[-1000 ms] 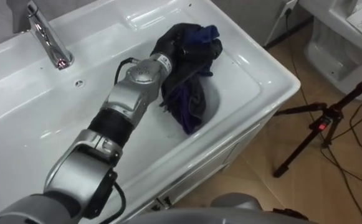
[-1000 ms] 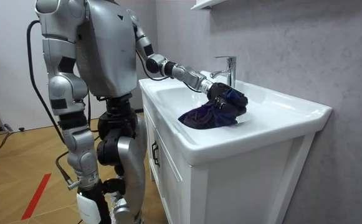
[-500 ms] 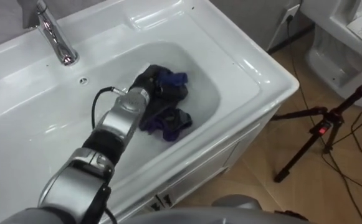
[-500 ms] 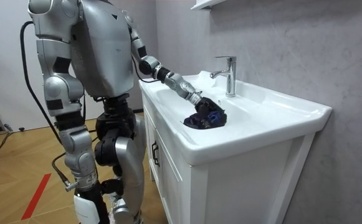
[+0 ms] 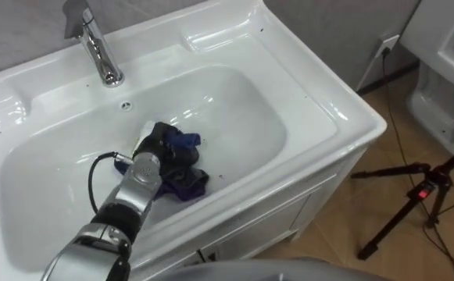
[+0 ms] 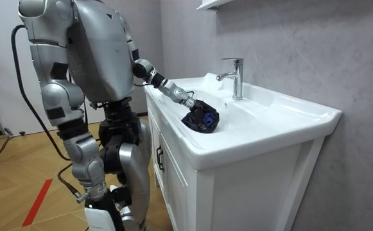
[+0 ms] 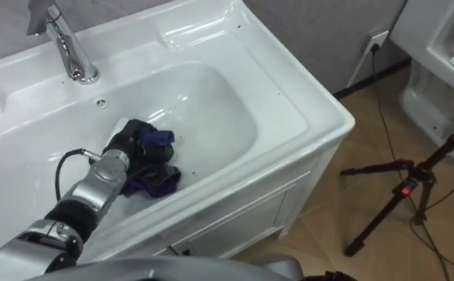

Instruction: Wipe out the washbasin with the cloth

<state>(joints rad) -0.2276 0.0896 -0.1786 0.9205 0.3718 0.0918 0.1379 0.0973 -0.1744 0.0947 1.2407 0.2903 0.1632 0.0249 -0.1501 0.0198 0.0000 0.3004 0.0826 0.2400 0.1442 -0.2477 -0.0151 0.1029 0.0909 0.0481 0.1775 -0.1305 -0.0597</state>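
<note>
From my seat, my left forearm comes in at 7 o'clock of the eye views and reaches into the basin (image 5: 242, 101). My left hand (image 5: 158, 144) sits low in the bowl, about at its middle, with its dark fingers clamped on the cloth (image 5: 186, 179). The cloth is a bunched dark rag with purple and blue folds. Most of it spills out at 4 o'clock of the hand and lies on the white floor of the basin, near the front wall. Beyond the hand, at 11 o'clock, I see the small overflow hole (image 5: 125, 104) in the back wall, and past it the chrome faucet (image 5: 98, 47) standing on the rear ledge. Out at 3 o'clock, beyond the basin's edge, a black tripod (image 5: 422, 195) stands on the wooden floor (image 5: 352, 250). In the room view I stand close at the front of the white cabinet (image 6: 237, 192), left arm stretched over its rim.
</note>
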